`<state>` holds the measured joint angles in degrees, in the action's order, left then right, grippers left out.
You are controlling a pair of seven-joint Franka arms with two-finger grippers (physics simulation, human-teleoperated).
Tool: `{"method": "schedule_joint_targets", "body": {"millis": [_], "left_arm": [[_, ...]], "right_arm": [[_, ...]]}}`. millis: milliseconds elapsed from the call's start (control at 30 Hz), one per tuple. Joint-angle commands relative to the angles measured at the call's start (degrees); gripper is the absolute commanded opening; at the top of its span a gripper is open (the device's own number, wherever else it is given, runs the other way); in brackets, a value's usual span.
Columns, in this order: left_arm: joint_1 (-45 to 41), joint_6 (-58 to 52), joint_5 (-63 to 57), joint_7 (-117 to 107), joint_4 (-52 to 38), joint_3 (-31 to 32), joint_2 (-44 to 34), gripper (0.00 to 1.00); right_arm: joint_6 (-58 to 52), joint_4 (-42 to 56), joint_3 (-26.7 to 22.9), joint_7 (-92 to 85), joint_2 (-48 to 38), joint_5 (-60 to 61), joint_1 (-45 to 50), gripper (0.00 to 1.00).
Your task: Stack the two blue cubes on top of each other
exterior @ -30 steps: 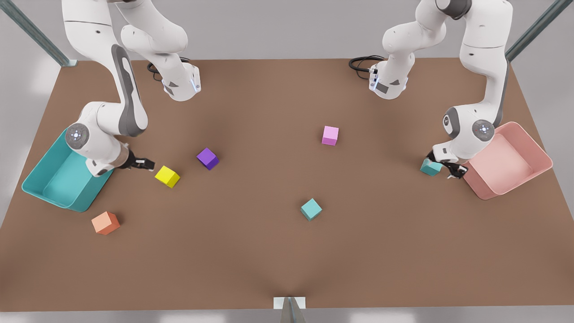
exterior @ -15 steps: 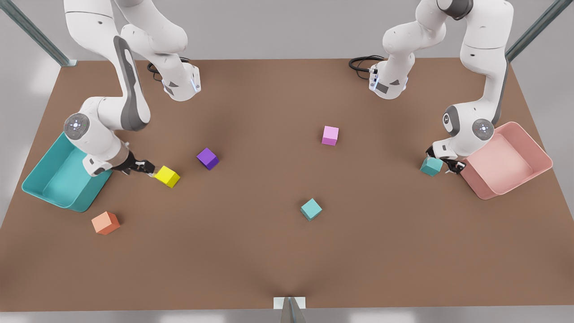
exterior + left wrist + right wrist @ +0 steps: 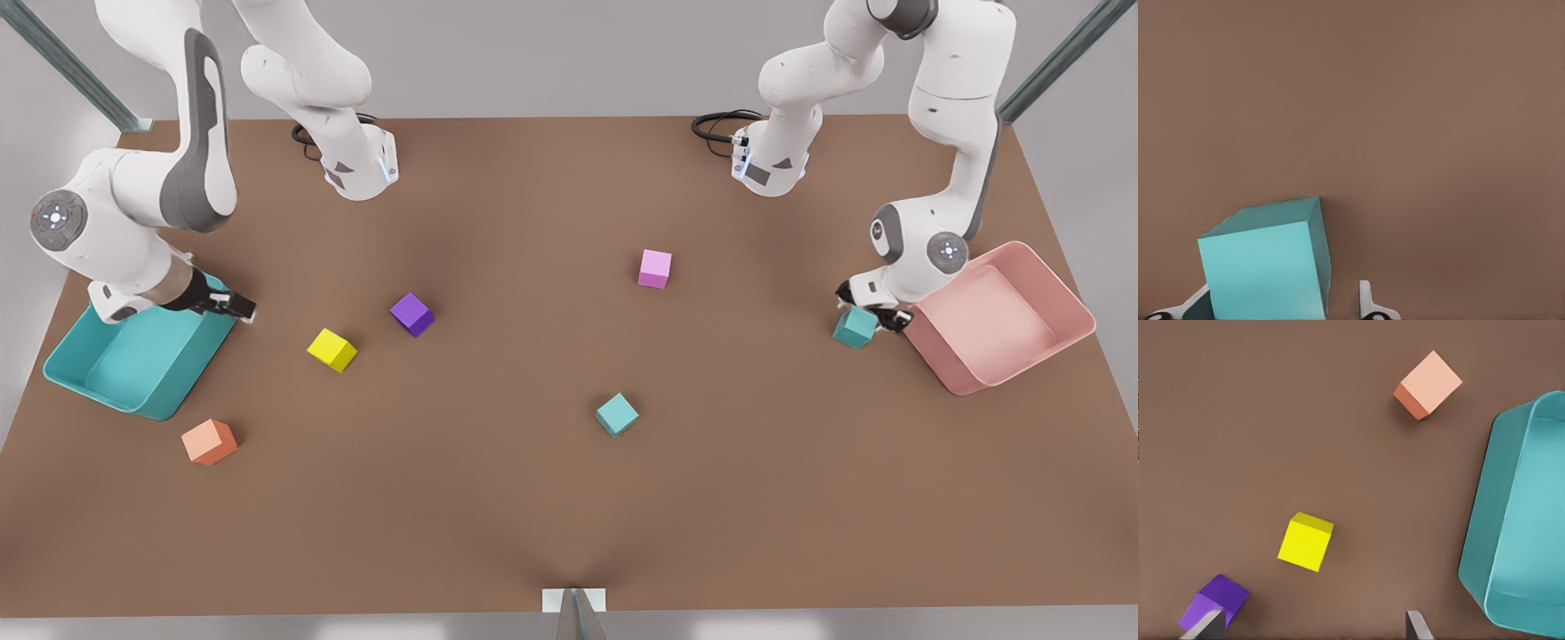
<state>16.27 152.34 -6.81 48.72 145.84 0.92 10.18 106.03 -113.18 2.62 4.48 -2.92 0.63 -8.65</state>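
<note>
On the brown worktop (image 3: 498, 498), the left gripper (image 3: 876, 318) sits at the front view's right, low beside the pink bin (image 3: 1067, 307), with one blue cube (image 3: 855, 327) right at its fingertips. The front view cannot settle whether the cube is caught, but the left wrist view shows that same cube (image 3: 1265, 267) resting on the worktop with a pale fingertip (image 3: 1368, 303) on one flank and another at the opposite lower corner, so the jaws are spread around it with a visible gap on at least one side. The second blue cube (image 3: 616, 414) lies alone near the middle of the worktop, well apart from the first and toward the camera. The right gripper (image 3: 233, 307) is at the front view's left, raised above the far right corner of the teal bin (image 3: 80, 378), and from that angle its fingers are too dark and close to read. The right wrist view makes it plain: two fingertips (image 3: 1418, 627) stand wide apart with nothing between them, looking down on the yellow cube (image 3: 1305, 541), the purple cube (image 3: 1215, 607), the orange cube (image 3: 1429, 384) and the bin's wall (image 3: 1498, 520). The front view adds what neither wrist camera catches, a light pink cube (image 3: 654, 268) lying by itself between the two arms' bases and the central blue cube.
</note>
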Motion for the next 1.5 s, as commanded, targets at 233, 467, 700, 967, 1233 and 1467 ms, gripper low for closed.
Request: {"method": "schedule_joint_targets", "body": {"millis": [233, 467, 700, 967, 1233, 1467], "left_arm": [[0.0, 5.9, 0.0, -4.2, -0.1, 0.0, 2.0, 1.00], [0.7, 7.1, 0.0, -4.3, -0.1, 0.0, 3.9, 1.00], [0.8, 7.0, 0.0, -4.4, -0.3, 0.0, 4.0, 0.71], [-0.2, -3.0, 0.0, -14.1, -5.1, 3.2, 0.6, 0.65], [-6.4, -25.8, 0.0, -44.7, -30.7, 16.5, 7.2, 0.65], [-25.5, -25.2, -0.7, -81.7, -42.2, 20.1, 15.8, 0.65]], "right_arm": [[-6.5, 0.8, 3.9, 1.6, -5.9, -1.3, -2.6, 1.00], [-6.5, 1.1, 3.9, 1.6, -5.4, -1.2, -2.6, 1.00], [-6.5, 1.4, 3.8, 1.6, -5.3, -1.2, -3.4, 1.00], [-6.5, 1.4, 3.8, 1.6, -5.3, -1.1, -3.3, 1.00], [-6.5, 1.4, 3.8, 1.6, -5.3, -1.2, -3.3, 1.00], [-6.5, 1.4, 3.8, 1.5, -5.3, -1.2, -3.4, 1.00]]}}
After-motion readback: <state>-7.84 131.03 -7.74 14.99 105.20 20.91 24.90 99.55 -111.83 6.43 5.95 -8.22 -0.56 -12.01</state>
